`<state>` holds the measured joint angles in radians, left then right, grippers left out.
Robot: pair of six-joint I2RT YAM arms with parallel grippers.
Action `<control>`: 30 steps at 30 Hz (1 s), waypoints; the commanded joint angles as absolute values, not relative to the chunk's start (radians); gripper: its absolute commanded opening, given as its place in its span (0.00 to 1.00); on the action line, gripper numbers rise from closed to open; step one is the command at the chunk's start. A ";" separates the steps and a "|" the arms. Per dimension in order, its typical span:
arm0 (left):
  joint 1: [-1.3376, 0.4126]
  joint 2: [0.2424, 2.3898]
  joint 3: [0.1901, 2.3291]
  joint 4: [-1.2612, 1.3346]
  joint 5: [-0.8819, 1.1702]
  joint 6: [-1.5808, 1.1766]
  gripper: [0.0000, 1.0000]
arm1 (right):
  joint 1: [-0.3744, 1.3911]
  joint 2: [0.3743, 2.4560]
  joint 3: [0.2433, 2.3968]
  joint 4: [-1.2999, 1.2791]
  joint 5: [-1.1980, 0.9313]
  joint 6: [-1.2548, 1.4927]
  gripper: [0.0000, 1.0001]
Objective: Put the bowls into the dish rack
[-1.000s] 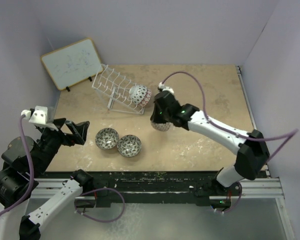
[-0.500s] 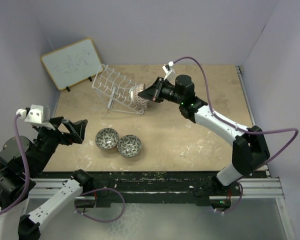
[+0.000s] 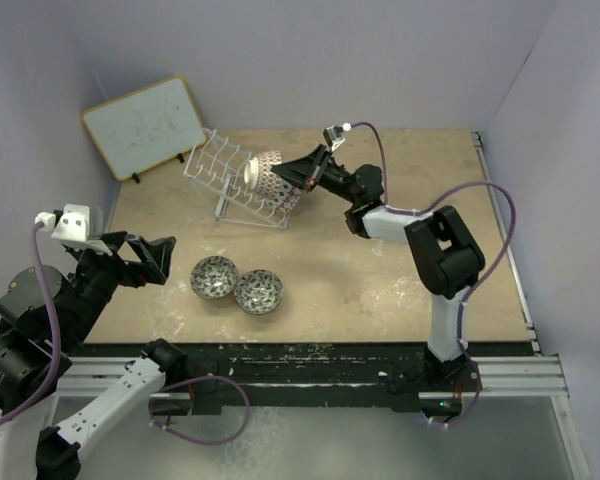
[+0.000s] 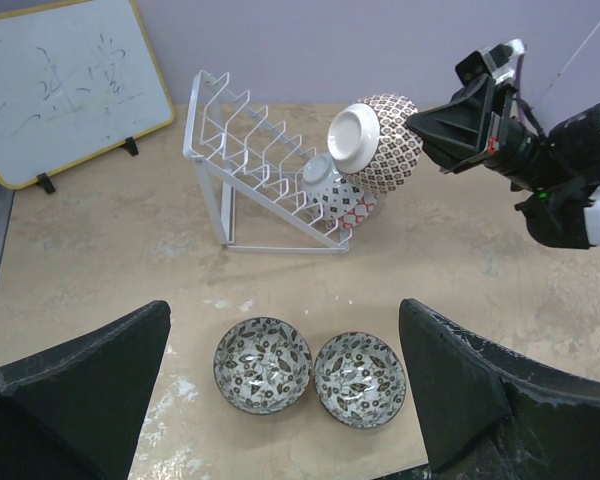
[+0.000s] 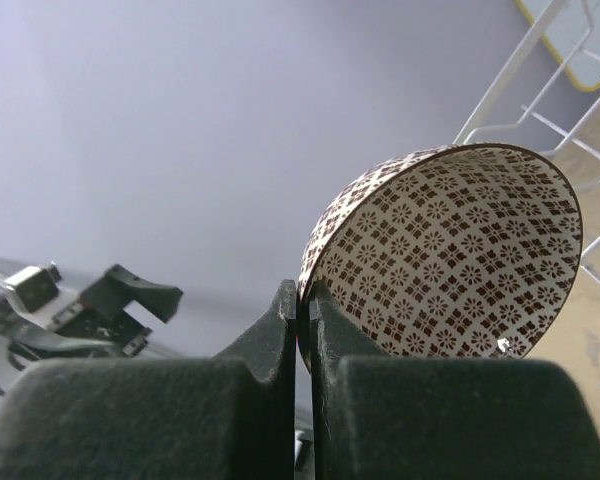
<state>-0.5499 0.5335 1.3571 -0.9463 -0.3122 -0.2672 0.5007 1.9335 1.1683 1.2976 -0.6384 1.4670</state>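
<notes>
Raised above the dish rack, brown bowl hangs (rim pinched) in right tool.

White dish rack far left, pink-red bowl slotted in it, beige-brown bowl on edge in the air just above; left grey-black bowl, right grey-black bowl upright, nearer

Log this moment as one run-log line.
right gripper: shut on beige-brown patterned ceramic bowl, sideways at white wire dish rack | left gripper: open, empty | table: two grey-black patterned ceramic bowls
</notes>
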 commanded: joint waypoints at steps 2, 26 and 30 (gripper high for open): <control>-0.546 0.560 1.391 -0.930 -0.321 -0.246 0.99 | 0.477 2.072 1.286 1.852 -0.586 1.802 0.00; -0.546 0.550 1.364 -0.939 -0.318 -0.261 0.99 | 0.466 2.270 1.416 1.930 -0.528 1.925 0.00; -0.546 0.551 1.360 -0.937 -0.314 -0.262 0.99 | 0.472 2.300 1.445 1.930 -0.524 1.949 0.00</control>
<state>-0.5499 0.5446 1.3613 -0.9596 -0.3122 -0.2680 0.4644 2.3177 1.3674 1.5394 -0.5598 1.8984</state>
